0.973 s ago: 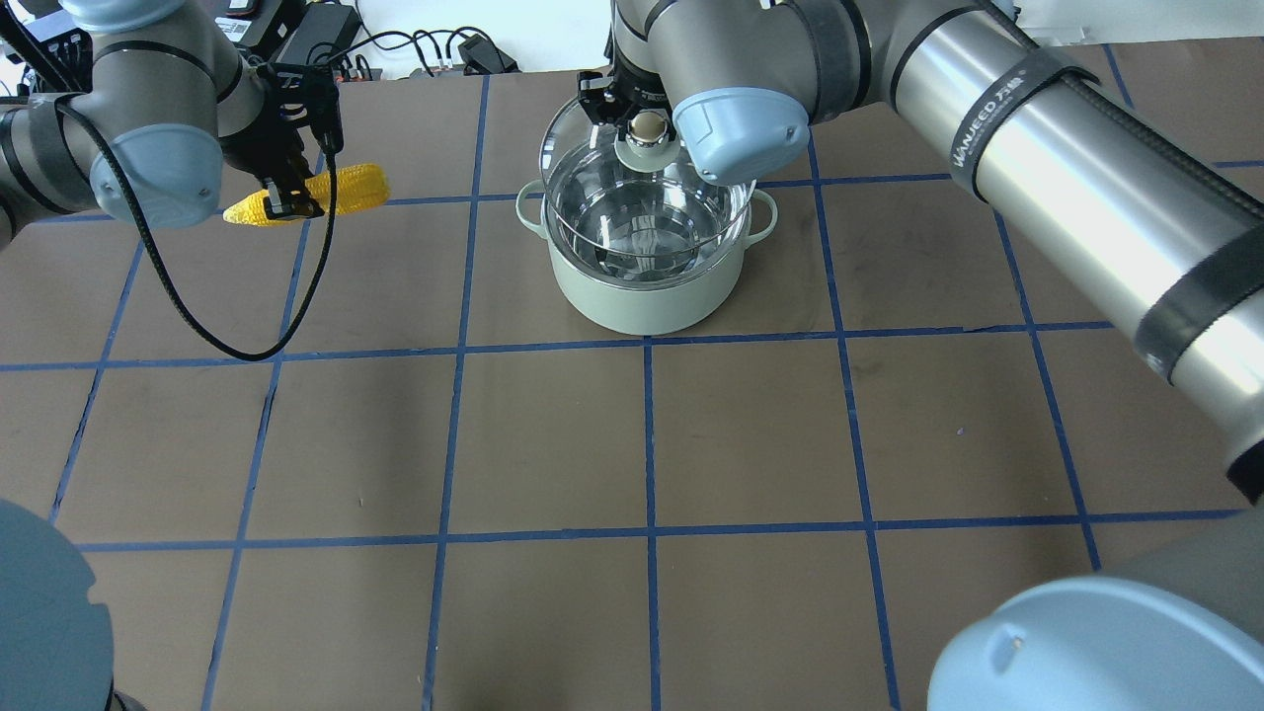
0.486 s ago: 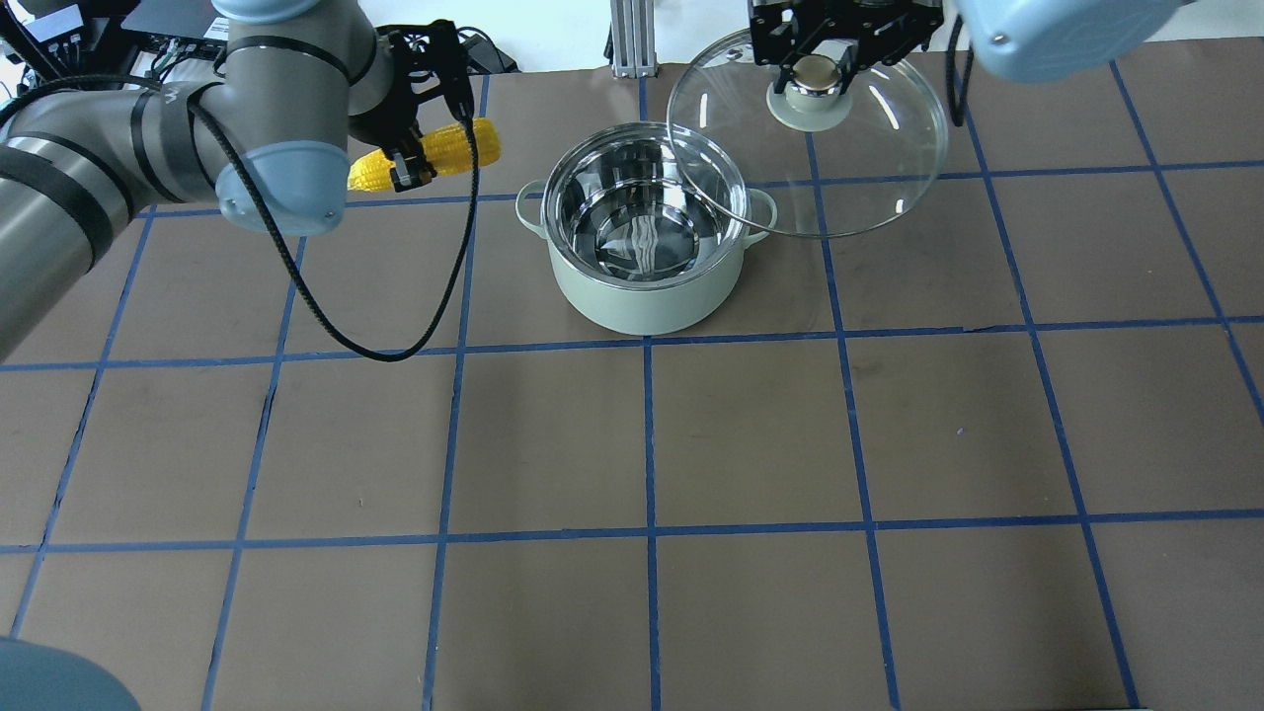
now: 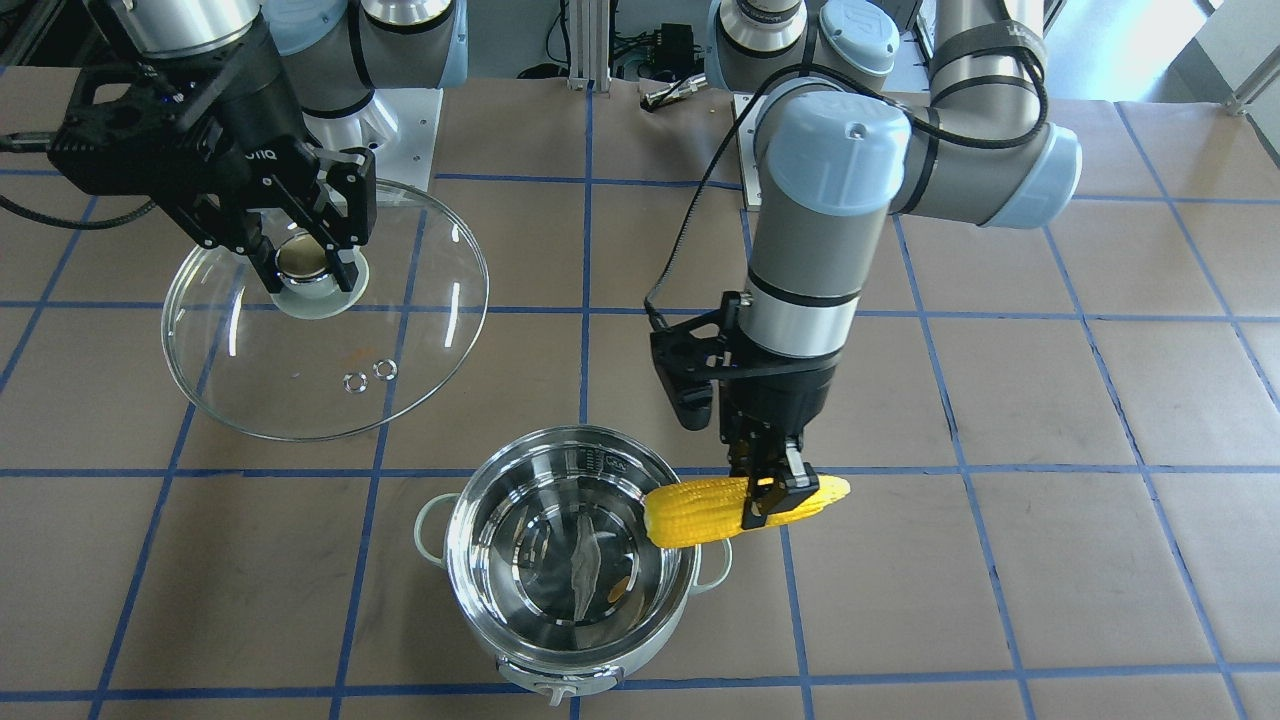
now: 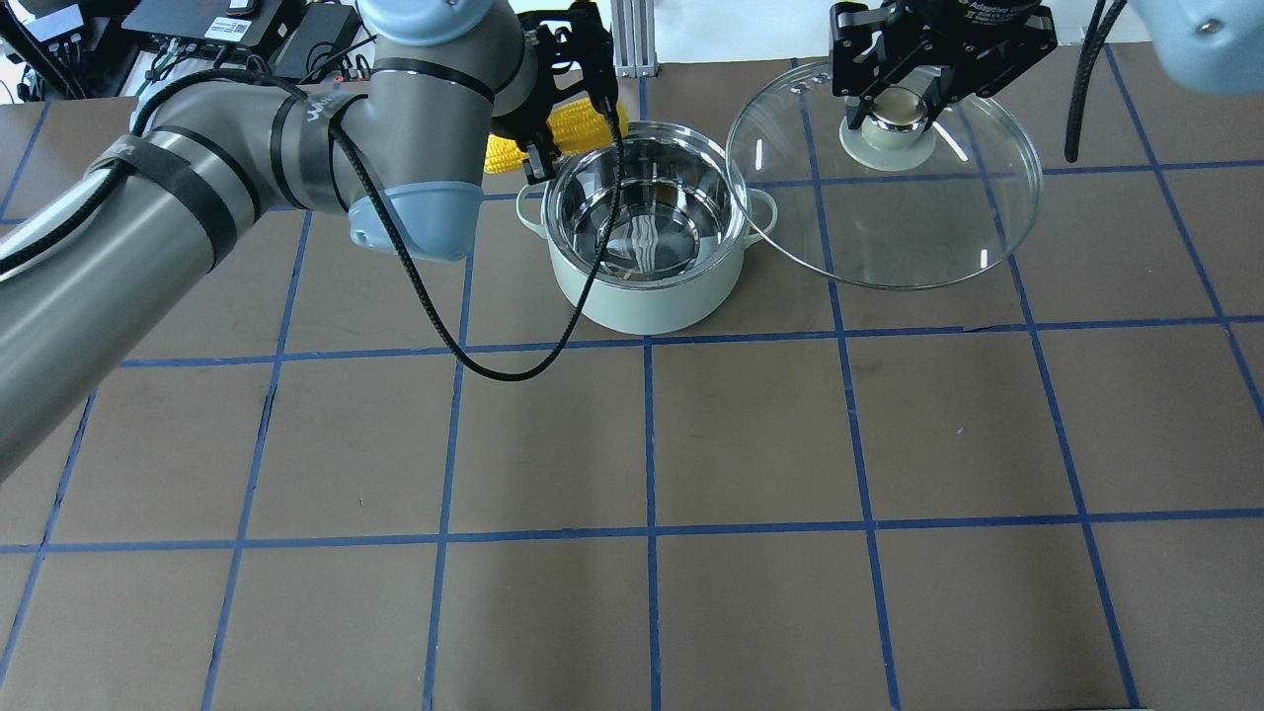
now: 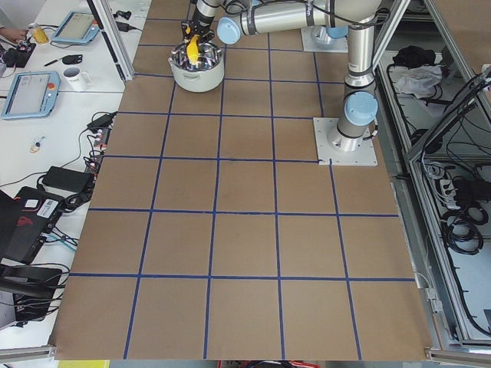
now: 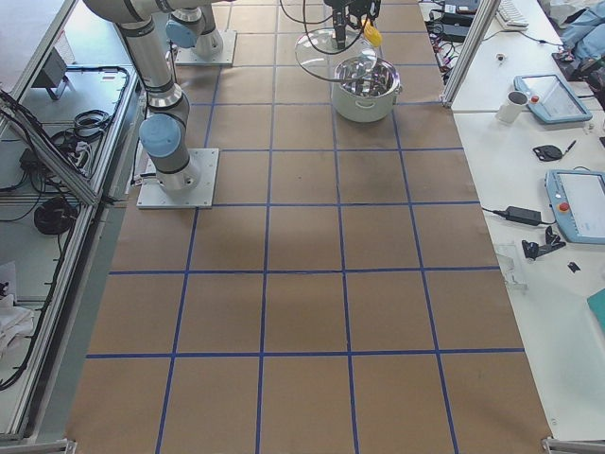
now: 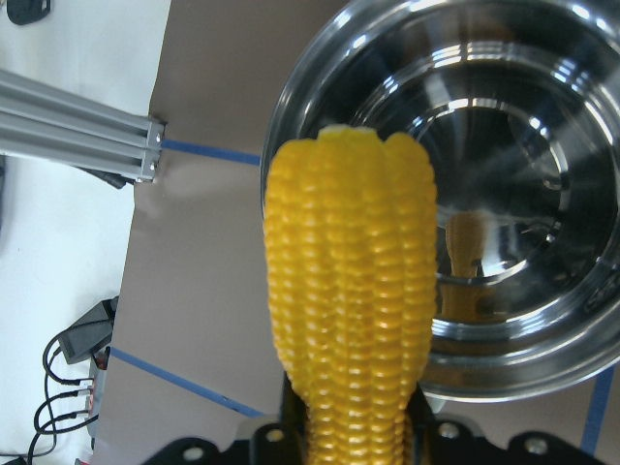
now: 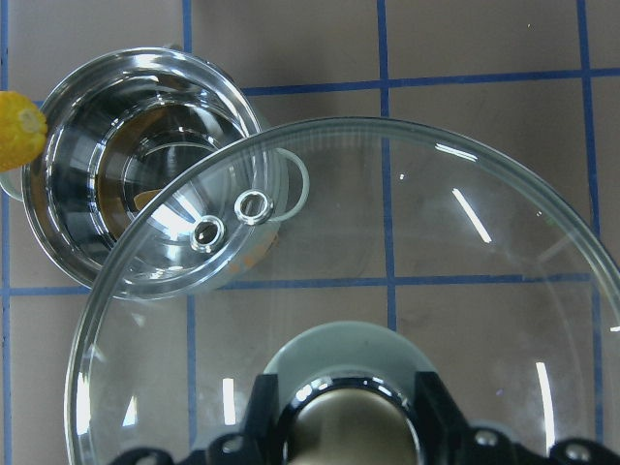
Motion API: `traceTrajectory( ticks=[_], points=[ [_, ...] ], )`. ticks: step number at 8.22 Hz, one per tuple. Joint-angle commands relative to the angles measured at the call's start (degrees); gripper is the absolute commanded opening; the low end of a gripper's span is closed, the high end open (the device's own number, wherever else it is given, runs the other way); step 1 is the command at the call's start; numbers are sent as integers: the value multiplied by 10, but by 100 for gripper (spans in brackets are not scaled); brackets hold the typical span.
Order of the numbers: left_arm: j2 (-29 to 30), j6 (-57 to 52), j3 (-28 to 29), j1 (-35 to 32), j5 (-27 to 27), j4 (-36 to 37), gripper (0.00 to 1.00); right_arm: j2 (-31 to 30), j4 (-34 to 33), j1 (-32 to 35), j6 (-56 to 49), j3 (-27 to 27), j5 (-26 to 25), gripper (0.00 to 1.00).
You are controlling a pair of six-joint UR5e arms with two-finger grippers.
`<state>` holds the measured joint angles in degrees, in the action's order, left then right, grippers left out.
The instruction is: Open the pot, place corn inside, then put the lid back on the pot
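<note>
The pot [image 4: 642,301] stands open at the back middle of the table, its steel inside [image 3: 500,520] bare. My left gripper [image 3: 770,500] is shut on the corn [image 3: 700,510] near its tapered end and holds it level above the pot's left rim. The thick end reaches over the rim, as the left wrist view shows [image 7: 354,291]. My right gripper [image 4: 894,109] is shut on the knob of the glass lid [image 4: 918,227]. It holds the lid in the air to the pot's right, and the lid's edge overlaps the pot's right handle [image 8: 291,184].
The left arm's black cable [image 4: 513,365] hangs in a loop in front of the pot. An aluminium post [image 4: 624,39] and power bricks with cables [image 4: 247,30] sit at the table's back edge. Benches with tablets [image 6: 577,203] flank the far side.
My left gripper has carried the corn rightward to the pot's left rim. My right gripper has carried the lid further right, away from the pot's opening.
</note>
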<state>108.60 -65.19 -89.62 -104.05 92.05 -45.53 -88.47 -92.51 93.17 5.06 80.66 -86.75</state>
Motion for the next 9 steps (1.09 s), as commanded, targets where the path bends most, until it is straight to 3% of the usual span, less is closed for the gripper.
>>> traceTrajectory(
  ticks=[1,3,7,8,9],
  points=[
    [28,21,17,-46,-5,22,0,-5,16,-1,0,1,-2,40],
    [72,23,23,-55,-28,58,0,-4,15,-1,0,1,-3,40],
    [113,38,24,-55,-35,61,0,-4,16,-2,-8,1,-16,40],
    [115,91,24,-55,-35,61,22,-4,16,-2,-14,1,-17,40],
    [112,115,24,-55,-35,60,63,-4,17,-2,-15,1,-16,40]
  ],
)
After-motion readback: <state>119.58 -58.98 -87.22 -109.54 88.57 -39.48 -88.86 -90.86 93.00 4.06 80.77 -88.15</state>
